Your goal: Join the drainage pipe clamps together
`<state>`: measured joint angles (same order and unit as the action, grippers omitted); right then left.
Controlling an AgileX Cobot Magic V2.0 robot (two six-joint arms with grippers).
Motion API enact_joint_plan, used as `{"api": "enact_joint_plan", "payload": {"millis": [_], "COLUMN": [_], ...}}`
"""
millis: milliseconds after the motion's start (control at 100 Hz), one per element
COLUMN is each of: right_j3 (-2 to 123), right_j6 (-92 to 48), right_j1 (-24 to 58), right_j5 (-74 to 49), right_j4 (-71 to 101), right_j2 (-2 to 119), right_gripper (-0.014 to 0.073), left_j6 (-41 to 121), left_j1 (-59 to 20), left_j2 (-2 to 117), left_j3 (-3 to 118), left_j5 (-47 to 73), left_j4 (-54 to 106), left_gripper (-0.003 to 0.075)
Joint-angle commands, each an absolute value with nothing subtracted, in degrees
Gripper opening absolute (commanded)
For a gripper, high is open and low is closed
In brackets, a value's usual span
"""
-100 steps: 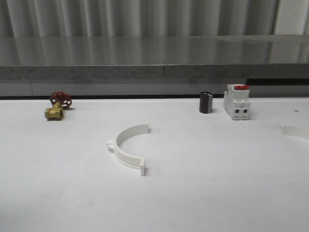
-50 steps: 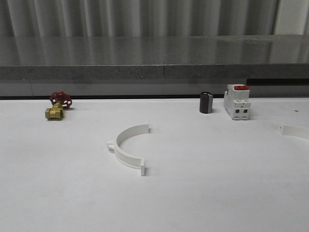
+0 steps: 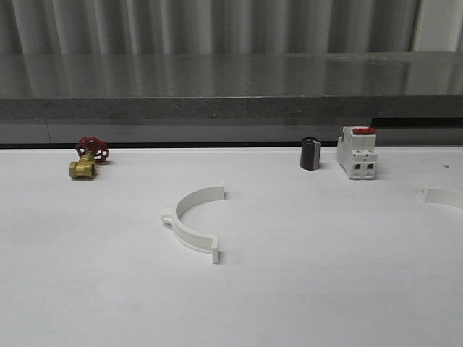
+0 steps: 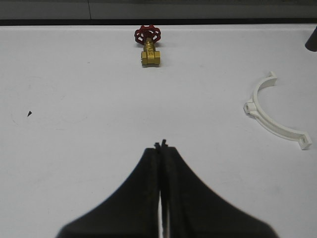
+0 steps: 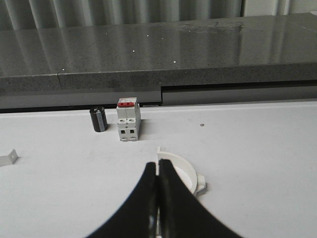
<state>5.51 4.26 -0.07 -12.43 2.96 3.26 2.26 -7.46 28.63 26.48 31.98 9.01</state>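
Observation:
One white drainage pipe clamp (image 3: 189, 220) lies flat in the middle of the table, its open side facing right. It also shows in the left wrist view as a clamp (image 4: 275, 119), off to the side of my left gripper (image 4: 161, 145), which is shut on nothing above bare table. A second clamp (image 3: 443, 195) lies at the table's right edge, cut off by the frame. My right gripper (image 5: 158, 163) is shut high over the table, well away from that clamp (image 5: 185, 171), and its fingers hide part of the arc. The tips are far from the clamp's end lug.
A brass valve (image 3: 87, 160) with a red handwheel sits far left at the back. A black cylinder (image 3: 309, 153) and a white breaker block (image 3: 357, 160) with a red top stand at the back right. A grey ledge (image 3: 231, 108) runs behind the table.
The whole front view has drifted a few pixels to the right. Nothing on the table has moved relative to the rest.

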Motion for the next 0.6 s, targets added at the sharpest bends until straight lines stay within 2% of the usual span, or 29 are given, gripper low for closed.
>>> {"api": "enact_joint_plan", "payload": {"millis": [0,340,590], "right_j3": [12.19,35.88,41.66], "right_j6": [5.04,5.04,5.04], "right_j1": [-0.05,-0.05,-0.05], "right_j5": [-12.02,-36.60,-38.09], "right_j4": [3.64,3.70,4.07], "right_j2": [9.49,38.30,50.62], "right_gripper": [-0.0067,-0.0067,-0.0058], "left_j6": [2.35,2.35,2.35], "left_j1": [-7.27,-7.27,-7.27], "left_j2": [28.77,28.77,28.77], "left_j3": [28.12,28.12,28.12], "left_j5": [28.49,28.49,28.49], "left_j4": [10.01,10.01,10.01], "left_gripper": [-0.0020,-0.0020,-0.0020]}}
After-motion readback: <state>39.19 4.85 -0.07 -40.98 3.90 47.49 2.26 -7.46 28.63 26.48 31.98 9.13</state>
